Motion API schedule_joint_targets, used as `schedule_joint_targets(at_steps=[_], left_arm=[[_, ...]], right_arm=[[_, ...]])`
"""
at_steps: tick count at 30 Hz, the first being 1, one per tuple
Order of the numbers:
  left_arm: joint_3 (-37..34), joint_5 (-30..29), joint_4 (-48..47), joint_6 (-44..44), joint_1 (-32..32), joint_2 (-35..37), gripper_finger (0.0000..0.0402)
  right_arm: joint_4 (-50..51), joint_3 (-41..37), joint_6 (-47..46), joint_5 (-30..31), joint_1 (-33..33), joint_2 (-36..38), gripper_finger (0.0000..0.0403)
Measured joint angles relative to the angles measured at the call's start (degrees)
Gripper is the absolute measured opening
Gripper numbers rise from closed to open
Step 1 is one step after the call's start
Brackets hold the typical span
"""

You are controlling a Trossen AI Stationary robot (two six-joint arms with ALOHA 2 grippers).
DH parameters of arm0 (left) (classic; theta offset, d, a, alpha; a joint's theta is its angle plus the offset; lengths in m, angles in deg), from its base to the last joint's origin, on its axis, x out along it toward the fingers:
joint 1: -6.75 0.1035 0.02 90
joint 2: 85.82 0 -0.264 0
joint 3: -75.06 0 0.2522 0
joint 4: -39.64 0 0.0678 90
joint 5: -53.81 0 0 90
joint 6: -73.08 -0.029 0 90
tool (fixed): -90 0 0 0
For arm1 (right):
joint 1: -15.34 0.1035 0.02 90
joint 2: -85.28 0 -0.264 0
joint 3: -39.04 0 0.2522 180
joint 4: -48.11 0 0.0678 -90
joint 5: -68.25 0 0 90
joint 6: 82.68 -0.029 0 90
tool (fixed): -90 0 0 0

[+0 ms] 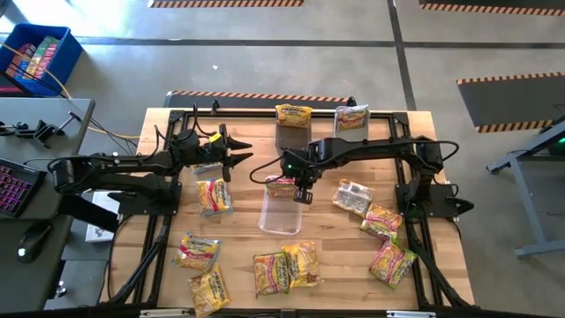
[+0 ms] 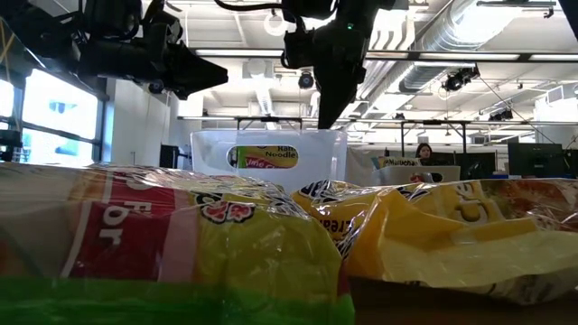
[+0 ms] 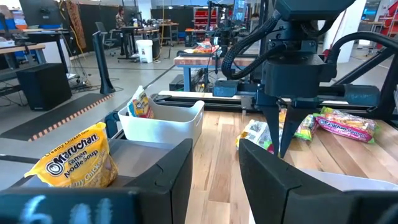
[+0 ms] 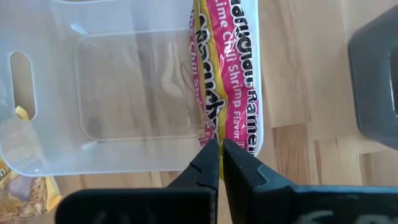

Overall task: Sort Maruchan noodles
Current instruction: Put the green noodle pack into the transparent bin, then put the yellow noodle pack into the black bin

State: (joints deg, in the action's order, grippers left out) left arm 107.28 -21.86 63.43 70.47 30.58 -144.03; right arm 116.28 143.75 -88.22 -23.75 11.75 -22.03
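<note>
Right gripper [image 4: 219,152]: my fingers shut and empty just above the near edge of the pink packet [image 4: 230,74]. Packet stands on edge along the wall of the clear bin [image 4: 106,93], long axis running straight away from my fingertips. Left gripper [image 1: 231,150]: farther off, fingers partly apart, empty.

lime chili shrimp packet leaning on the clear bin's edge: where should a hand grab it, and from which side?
Grip the Lime Chili Shrimp packet by its thin raised long edge, coming straight down from above. It stands tilted against the clear bin, so that edge fits between closed-in fingers.
</note>
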Motion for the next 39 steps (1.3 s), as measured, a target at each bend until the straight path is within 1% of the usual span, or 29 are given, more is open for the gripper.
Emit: schedule_joint_targets(at_steps=[14,19,22,24,28,31,33,35,39], left_arm=[[0.0,0.0,0.0,0.0,0.0,0.0,0.0119],[0.0,0.0,0.0,0.0,0.0,0.0,0.0119],[0.0,0.0,0.0,0.0,0.0,0.0,0.0119],[0.0,0.0,0.0,0.0,0.0,0.0,0.0119],[0.0,0.0,0.0,0.0,0.0,0.0,0.0119],[0.0,0.0,-0.1,0.0,0.0,0.0,0.0119],[0.0,0.0,-0.4,-0.2,0.0,0.0,0.0119],[0.0,0.0,-0.6,-0.5,0.0,0.0,0.0119],[0.0,0.0,-0.9,-0.6,0.0,0.0,0.0119]], right_arm=[[-0.6,0.0,0.1,0.0,0.0,-0.4,0.0],[-0.9,0.0,1.7,0.1,0.0,-0.8,0.0],[0.0,1.4,2.1,0.2,0.0,-0.8,0.0],[1.3,2.8,2.9,0.9,0.1,-0.8,0.0],[4.2,5.7,4.4,5.5,0.8,-0.2,0.0],[5.0,6.1,4.9,8.2,1.2,1.5,0.0],[3.8,4.0,5.5,8.6,1.7,3.4,0.0],[0.6,0.0,4.9,8.6,2.6,5.7,0.0],[-9.3,-11.8,2.6,7.6,5.1,11.9,0.0]])
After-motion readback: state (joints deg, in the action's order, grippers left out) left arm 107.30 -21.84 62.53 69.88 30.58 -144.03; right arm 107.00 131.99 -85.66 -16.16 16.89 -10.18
